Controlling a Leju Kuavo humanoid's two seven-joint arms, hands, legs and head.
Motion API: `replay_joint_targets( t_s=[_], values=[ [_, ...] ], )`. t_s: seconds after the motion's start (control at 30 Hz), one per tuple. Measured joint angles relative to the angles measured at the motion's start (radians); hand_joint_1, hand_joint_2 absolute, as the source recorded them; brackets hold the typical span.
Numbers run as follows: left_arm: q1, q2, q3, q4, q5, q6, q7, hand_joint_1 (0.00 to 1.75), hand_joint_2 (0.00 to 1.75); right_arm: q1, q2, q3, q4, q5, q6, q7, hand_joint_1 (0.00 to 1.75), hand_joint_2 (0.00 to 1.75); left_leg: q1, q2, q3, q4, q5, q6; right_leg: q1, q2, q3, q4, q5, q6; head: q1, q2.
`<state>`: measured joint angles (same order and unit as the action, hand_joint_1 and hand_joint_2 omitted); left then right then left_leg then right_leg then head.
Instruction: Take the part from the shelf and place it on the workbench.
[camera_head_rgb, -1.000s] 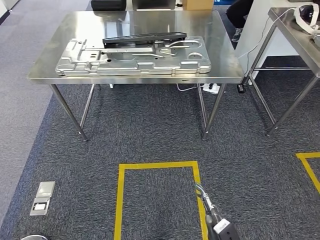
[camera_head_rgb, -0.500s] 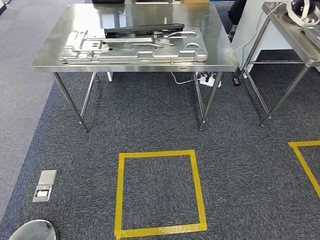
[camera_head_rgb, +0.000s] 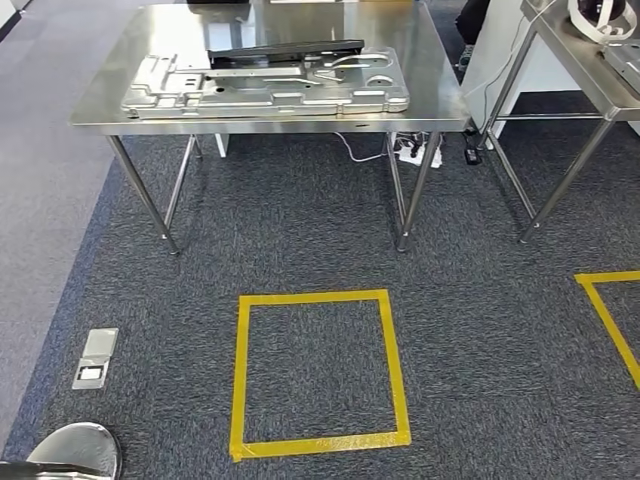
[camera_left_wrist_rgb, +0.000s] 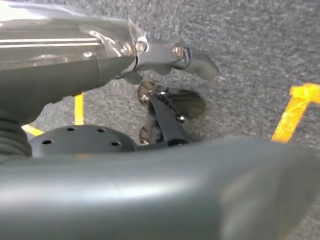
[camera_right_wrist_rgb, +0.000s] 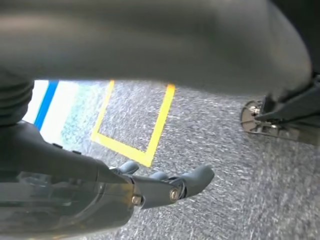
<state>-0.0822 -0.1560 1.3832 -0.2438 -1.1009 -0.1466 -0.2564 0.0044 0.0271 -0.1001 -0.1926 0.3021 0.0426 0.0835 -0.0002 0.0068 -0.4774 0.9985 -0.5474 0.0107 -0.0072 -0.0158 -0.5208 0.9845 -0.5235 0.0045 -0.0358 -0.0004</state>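
Note:
The steel workbench (camera_head_rgb: 426, 95) stands ahead of me across the carpet. On it lies a large flat pressed metal panel (camera_head_rgb: 264, 95), with a long black bar-shaped part (camera_head_rgb: 287, 50) along its far edge. My left hand (camera_left_wrist_rgb: 173, 52) hangs over the carpet with its fingers stretched out and nothing in them. My right hand (camera_right_wrist_rgb: 170, 187) hangs the same way, fingers straight and apart, holding nothing. A silver rounded object shows at the lower left of the head view.
A yellow tape square (camera_head_rgb: 241, 370) marks the carpet in front of the bench, and a second tape mark (camera_head_rgb: 611, 320) lies to the right. Another steel table (camera_head_rgb: 589, 70) stands at the right. A floor socket plate (camera_head_rgb: 94, 358) sits at the left; a power strip (camera_head_rgb: 415, 152) lies under the bench.
The camera has moved: bench and tape square have slid up the picture. My right arm has left the bottom edge, and the silver rounded object has come further in at the lower left.

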Motion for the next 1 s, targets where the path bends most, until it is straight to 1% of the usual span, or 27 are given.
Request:
replay_joint_targets(
  t_s=[0.07, 0.1, 0.13, 0.17, 0.2, 0.23, 0.27, 0.3, 0.33, 0.37, 0.4, 0.43, 0.47, 0.5, 0.57, 0.6, 0.63, 0.67, 0.7, 0.73, 0.77, 0.8, 0.83, 0.87, 0.93, 0.97, 1.0],
  values=[
    [-0.003, 0.000, 0.000, 0.000, 0.013, 0.004, 0.013, 0.00, 1.75, -0.007, 0.002, -0.021, 0.002, -0.017, -0.006, -0.001, 0.00, 1.75, 0.000, 0.000, -0.001, -0.010, 0.000, 0.006, 0.001, 0.001, -0.004, 0.002, 0.006, 0.012, 0.000, 0.000],
    [-0.005, 0.000, 0.000, 0.000, 0.018, 0.004, 0.016, 0.00, 1.75, -0.009, 0.003, -0.030, 0.003, -0.023, -0.008, -0.002, 0.00, 1.31, 0.003, 0.001, -0.003, -0.015, 0.002, 0.012, 0.002, 0.002, -0.008, 0.007, 0.000, 0.017, 0.001, 0.000],
    [-0.007, 0.000, 0.001, 0.000, 0.020, 0.004, 0.018, 0.00, 1.75, -0.011, 0.004, -0.039, 0.003, -0.027, -0.010, -0.002, 0.00, 0.87, 0.006, 0.002, -0.006, -0.020, 0.006, 0.019, 0.002, 0.004, -0.018, 0.025, -0.017, 0.021, 0.001, 0.000],
    [-0.008, 0.000, 0.001, 0.000, 0.022, 0.004, 0.018, 0.00, 1.75, -0.012, 0.004, -0.046, 0.004, -0.031, -0.011, -0.002, 0.00, 0.44, 0.008, 0.003, -0.010, -0.024, 0.011, 0.027, 0.002, 0.006, -0.035, 0.063, -0.045, 0.024, 0.002, 0.000],
    [-0.008, 0.000, 0.001, 0.000, 0.022, 0.002, 0.017, 0.00, 1.75, -0.013, 0.005, -0.053, 0.004, -0.036, -0.010, -0.002, 0.00, 0.00, 0.008, 0.005, -0.015, -0.023, 0.016, 0.033, 0.001, 0.008, -0.059, 0.122, -0.082, 0.027, 0.003, 0.000],
    [-0.007, 0.000, 0.001, 0.000, 0.021, 0.001, 0.016, 0.00, 1.75, -0.014, 0.005, -0.061, 0.004, -0.043, -0.010, -0.003, 0.00, 0.44, 0.007, 0.006, -0.020, -0.022, 0.019, 0.035, 0.000, 0.009, -0.088, 0.193, -0.118, 0.029, 0.003, 0.000],
    [-0.006, -0.001, 0.001, 0.000, 0.021, -0.001, 0.015, 0.00, 1.75, -0.014, 0.006, -0.070, 0.004, -0.050, -0.009, -0.003, 0.00, 0.87, 0.007, 0.007, -0.025, -0.020, 0.021, 0.036, -0.001, 0.010, -0.111, 0.255, -0.141, 0.032, 0.003, 0.000],
    [-0.005, -0.001, 0.001, 0.000, 0.021, -0.002, 0.014, 0.00, 1.75, -0.013, 0.007, -0.079, 0.005, -0.058, -0.009, -0.003, 0.00, 1.31, 0.006, 0.008, -0.028, -0.018, 0.022, 0.036, -0.001, 0.010, -0.120, 0.288, -0.147, 0.033, 0.003, 0.000],
    [-0.005, -0.001, 0.001, 0.000, 0.021, -0.003, 0.014, 0.00, 1.75, -0.013, 0.007, -0.088, 0.005, -0.064, -0.010, -0.003, 0.00, 1.75, 0.006, 0.008, -0.030, -0.016, 0.023, 0.036, -0.002, 0.010, -0.110, 0.281, -0.132, 0.034, 0.003, 0.000],
    [-0.005, -0.001, 0.001, 0.000, 0.021, -0.003, 0.014, 0.00, 1.75, -0.013, 0.007, -0.097, 0.005, -0.069, -0.010, -0.003, 0.00, 1.75, 0.006, 0.008, -0.031, -0.013, 0.024, 0.035, -0.002, 0.010, -0.080, 0.231, -0.102, 0.035, 0.003, 0.000],
    [-0.006, -0.001, 0.001, 0.000, 0.021, -0.005, 0.014, 0.00, 1.75, -0.013, 0.007, -0.106, 0.005, -0.073, -0.011, -0.002, 0.00, 1.75, 0.006, 0.008, -0.032, -0.009, 0.023, 0.034, -0.003, 0.010, -0.040, 0.156, -0.067, 0.034, 0.003, 0.000],
    [-0.007, -0.001, 0.001, 0.000, 0.021, -0.007, 0.014, 0.00, 1.75, -0.014, 0.007, -0.114, 0.005, -0.076, -0.011, -0.001, 0.00, 1.75, 0.004, 0.008, -0.035, -0.003, 0.022, 0.031, -0.003, 0.009, -0.004, 0.086, -0.042, 0.031, 0.003, 0.000],
    [-0.008, -0.001, 0.001, 0.000, 0.021, -0.010, 0.014, 0.00, 1.75, -0.017, 0.007, -0.121, 0.005, -0.079, -0.010, -0.001, 0.00, 1.75, 0.002, 0.008, -0.039, 0.002, 0.022, 0.027, -0.002, 0.010, 0.019, 0.035, -0.028, 0.028, 0.003, 0.000],
    [-0.009, -0.002, 0.001, 0.000, 0.022, -0.013, 0.015, 0.00, 1.75, -0.018, 0.007, -0.127, 0.005, -0.080, -0.010, -0.001, 0.00, 1.75, 0.001, 0.008, -0.043, 0.005, 0.022, 0.022, -0.001, 0.010, 0.028, 0.009, -0.025, 0.024, 0.003, 0.000],
    [-0.009, -0.002, 0.001, 0.000, 0.025, -0.017, 0.022, 0.00, 1.75, -0.020, 0.007, -0.135, 0.005, -0.072, -0.010, -0.008, 0.00, 1.75, 0.000, 0.008, -0.049, 0.007, 0.027, 0.012, 0.000, 0.011, 0.023, 0.007, -0.025, 0.015, 0.002, 0.000],
    [-0.009, -0.002, 0.001, 0.000, 0.025, -0.018, 0.028, 0.00, 1.75, -0.020, 0.006, -0.136, 0.005, -0.064, -0.009, -0.014, 0.00, 1.75, 0.000, 0.007, -0.051, 0.010, 0.023, 0.007, -0.002, 0.010, 0.021, 0.006, -0.022, 0.008, 0.002, 0.000],
    [-0.008, -0.002, 0.001, 0.000, 0.026, -0.019, 0.033, 0.00, 1.75, -0.021, 0.006, -0.137, 0.005, -0.056, -0.008, -0.021, 0.00, 1.75, 0.001, 0.006, -0.056, 0.024, 0.009, 0.002, -0.004, 0.008, 0.018, 0.005, -0.018, 0.001, 0.002, 0.000],
    [-0.008, -0.002, 0.001, 0.000, 0.026, -0.020, 0.037, 0.00, 1.75, -0.021, 0.005, -0.137, 0.005, -0.049, -0.007, -0.027, 0.00, 1.75, 0.003, 0.005, -0.070, 0.056, -0.017, -0.003, -0.006, 0.007, 0.014, 0.003, -0.013, -0.006, 0.002, 0.000],
    [-0.007, -0.002, 0.001, 0.000, 0.026, -0.020, 0.040, 0.00, 1.75, -0.021, 0.005, -0.137, 0.005, -0.046, -0.007, -0.031, 0.00, 1.75, 0.005, 0.003, -0.091, 0.109, -0.053, -0.008, -0.007, 0.005, 0.009, 0.002, -0.009, -0.011, 0.001, 0.000],
    [-0.007, -0.002, 0.001, 0.000, 0.026, -0.020, 0.043, 0.00, 1.75, -0.022, 0.004, -0.138, 0.005, -0.045, -0.007, -0.033, 0.00, 1.75, 0.006, 0.003, -0.118, 0.175, -0.091, -0.012, -0.007, 0.004, 0.003, 0.003, -0.006, -0.014, 0.001, 0.000],
    [-0.005, -0.002, 0.000, 0.000, 0.028, -0.020, 0.046, 0.00, 1.75, -0.022, 0.004, -0.138, 0.004, -0.046, -0.008, -0.034, 0.00, 1.75, 0.008, 0.003, -0.143, 0.239, -0.119, -0.015, -0.005, 0.002, -0.002, 0.005, -0.004, -0.015, 0.001, 0.000],
    [-0.001, -0.002, -0.004, 0.000, 0.033, -0.020, 0.050, 0.00, 1.75, -0.022, 0.004, -0.139, 0.003, -0.048, -0.008, -0.034, 0.00, 1.75, 0.008, 0.002, -0.155, 0.279, -0.131, -0.017, -0.005, 0.001, -0.006, 0.007, -0.002, -0.016, 0.001, 0.000],
    [0.005, -0.002, -0.011, 0.000, 0.042, -0.019, 0.053, 0.00, 1.75, -0.022, 0.003, -0.140, -0.001, -0.050, -0.009, -0.034, 0.00, 1.75, 0.008, 0.002, -0.149, 0.282, -0.123, -0.016, -0.004, 0.001, -0.009, 0.009, -0.001, -0.016, 0.001, 0.000],
    [0.013, -0.002, -0.024, 0.000, 0.055, -0.018, 0.057, 0.00, 1.75, -0.023, 0.003, -0.140, -0.007, -0.053, -0.010, -0.033, 0.00, 1.75, 0.008, 0.002, -0.124, 0.244, -0.098, -0.013, -0.003, 0.001, -0.010, 0.011, -0.001, -0.015, 0.001, 0.000],
    [0.031, 0.000, -0.063, 0.001, 0.090, -0.012, 0.065, 0.00, 1.75, -0.026, 0.002, -0.140, -0.022, -0.061, -0.011, -0.033, 0.00, 1.75, 0.004, 0.002, -0.048, 0.105, -0.035, -0.001, 0.000, 0.002, -0.009, 0.012, 0.000, -0.013, 0.001, 0.000],
    [0.038, 0.001, -0.086, 0.001, 0.111, -0.009, 0.068, 0.00, 1.75, -0.027, 0.002, -0.139, -0.030, -0.066, -0.012, -0.034, 0.00, 1.75, 0.001, 0.002, -0.020, 0.047, -0.016, 0.006, 0.001, 0.002, -0.010, 0.014, 0.001, -0.009, 0.001, 0.000],
    [0.044, 0.002, -0.109, 0.001, 0.132, -0.006, 0.072, 0.00, 1.75, -0.029, 0.002, -0.138, -0.036, -0.071, -0.012, -0.034, 0.00, 1.75, -0.001, 0.002, -0.006, 0.012, -0.008, 0.011, 0.002, 0.002, -0.013, 0.015, 0.003, -0.004, 0.001, 0.000]
  ],
)
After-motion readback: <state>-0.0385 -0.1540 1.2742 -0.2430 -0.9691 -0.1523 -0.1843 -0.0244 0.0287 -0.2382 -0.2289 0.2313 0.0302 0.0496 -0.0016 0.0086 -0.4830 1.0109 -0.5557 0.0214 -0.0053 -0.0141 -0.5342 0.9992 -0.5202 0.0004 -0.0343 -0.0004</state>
